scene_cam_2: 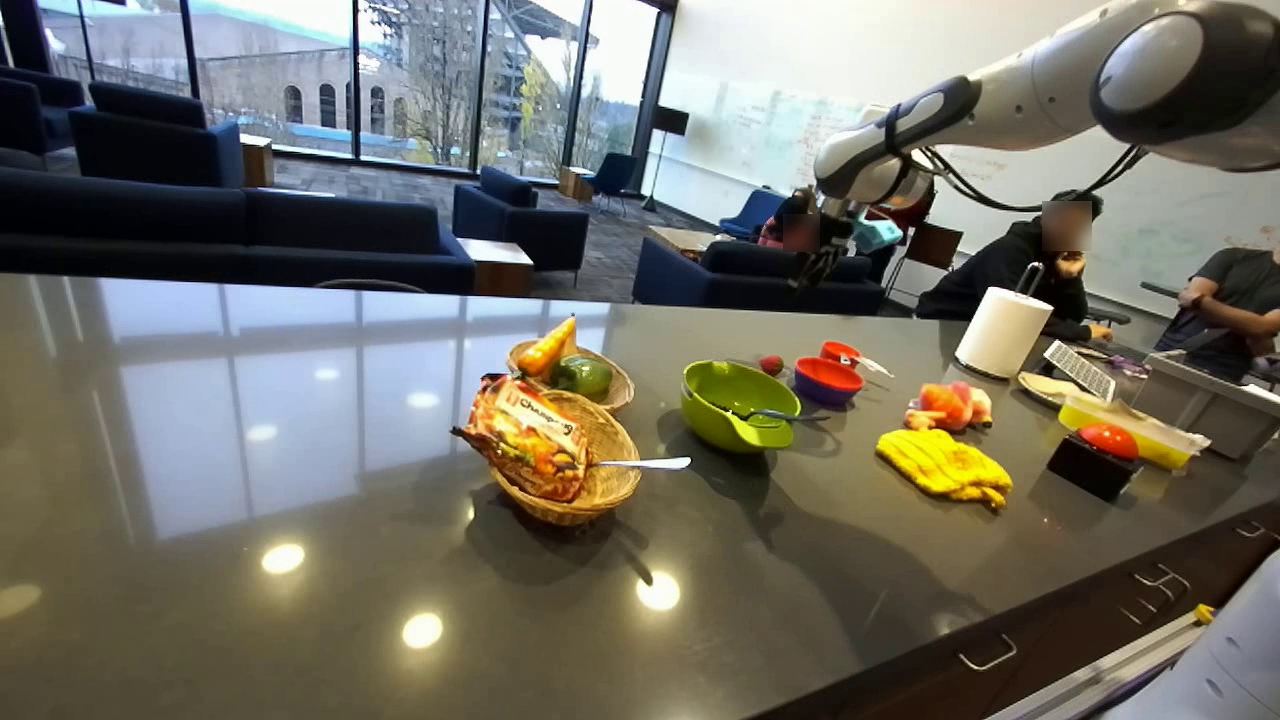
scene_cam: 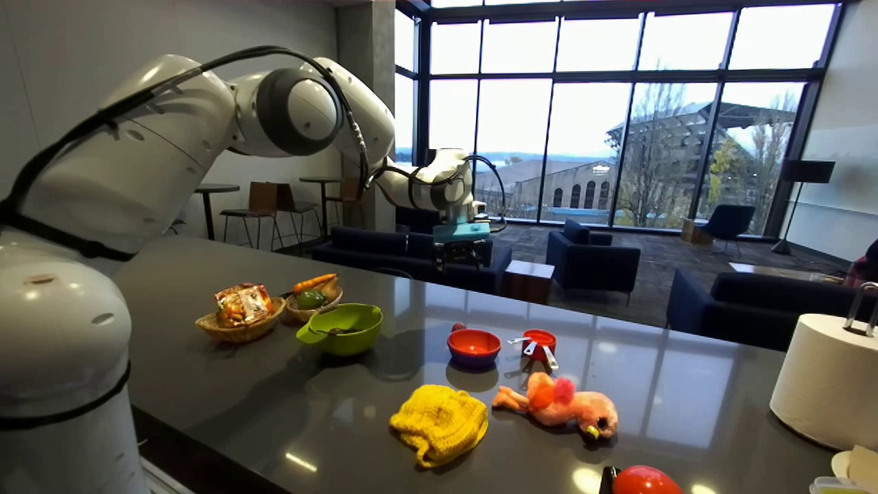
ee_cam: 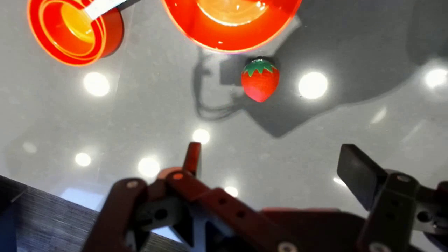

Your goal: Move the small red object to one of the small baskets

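Observation:
A small red strawberry-shaped piece (ee_cam: 260, 82) with a green leaf top lies on the counter beside a round, glossy red bowl (ee_cam: 227, 38) in the wrist view. In one exterior view it shows behind that bowl (scene_cam: 475, 348), partly hidden, and in another (scene_cam_2: 771, 365) to the left of it, whole. My gripper (ee_cam: 271, 148) is open and empty, raised above the counter; its fingers are apart from the strawberry. The gripper also shows in both exterior views (scene_cam: 463, 255) (scene_cam_2: 820, 262). One small wicker basket (scene_cam_2: 610, 470) holds a food packet. Another basket (scene_cam_2: 622, 388) holds a carrot and green produce.
A green bowl (scene_cam_2: 735, 412) with a utensil stands between the baskets and the red bowl. Red measuring cups (scene_cam: 539, 341), a yellow cloth (scene_cam: 439, 424), a pink plush bird (scene_cam: 566, 406) and a paper towel roll (scene_cam: 826, 377) are nearby. A red dome sits on a black box (scene_cam_2: 1090, 468).

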`<state>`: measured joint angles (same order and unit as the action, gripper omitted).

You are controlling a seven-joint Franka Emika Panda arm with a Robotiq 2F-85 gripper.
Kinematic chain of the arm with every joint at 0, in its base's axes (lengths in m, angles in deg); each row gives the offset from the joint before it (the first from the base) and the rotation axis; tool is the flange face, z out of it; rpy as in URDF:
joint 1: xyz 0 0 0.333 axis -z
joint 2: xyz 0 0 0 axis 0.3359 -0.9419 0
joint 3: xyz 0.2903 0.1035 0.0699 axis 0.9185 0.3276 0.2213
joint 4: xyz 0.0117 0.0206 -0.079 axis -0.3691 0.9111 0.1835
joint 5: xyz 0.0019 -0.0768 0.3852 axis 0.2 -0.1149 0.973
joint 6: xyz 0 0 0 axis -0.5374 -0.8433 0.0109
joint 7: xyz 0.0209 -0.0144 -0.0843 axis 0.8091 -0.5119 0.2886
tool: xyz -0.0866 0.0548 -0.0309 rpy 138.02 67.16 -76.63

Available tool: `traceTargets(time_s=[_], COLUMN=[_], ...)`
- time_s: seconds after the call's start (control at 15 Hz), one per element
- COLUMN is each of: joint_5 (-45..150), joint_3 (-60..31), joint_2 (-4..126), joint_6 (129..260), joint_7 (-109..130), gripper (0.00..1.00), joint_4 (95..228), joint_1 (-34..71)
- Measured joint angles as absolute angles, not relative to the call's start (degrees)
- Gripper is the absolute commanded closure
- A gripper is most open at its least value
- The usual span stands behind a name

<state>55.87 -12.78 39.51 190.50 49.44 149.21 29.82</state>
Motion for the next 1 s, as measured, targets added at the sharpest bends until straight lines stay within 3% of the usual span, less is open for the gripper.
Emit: traceTargets(time_s=[0.47, 1.0], joint_5=[56.05, 55.88], joint_3=[-10.91, -9.93], joint_2=[30.56, 24.93], joint_6=[181.26, 180.57], joint_7=[48.88, 52.86], gripper=[0.00, 0.00], joint_4=[135.63, 129.24], joint_1=[30.84, 32.05])
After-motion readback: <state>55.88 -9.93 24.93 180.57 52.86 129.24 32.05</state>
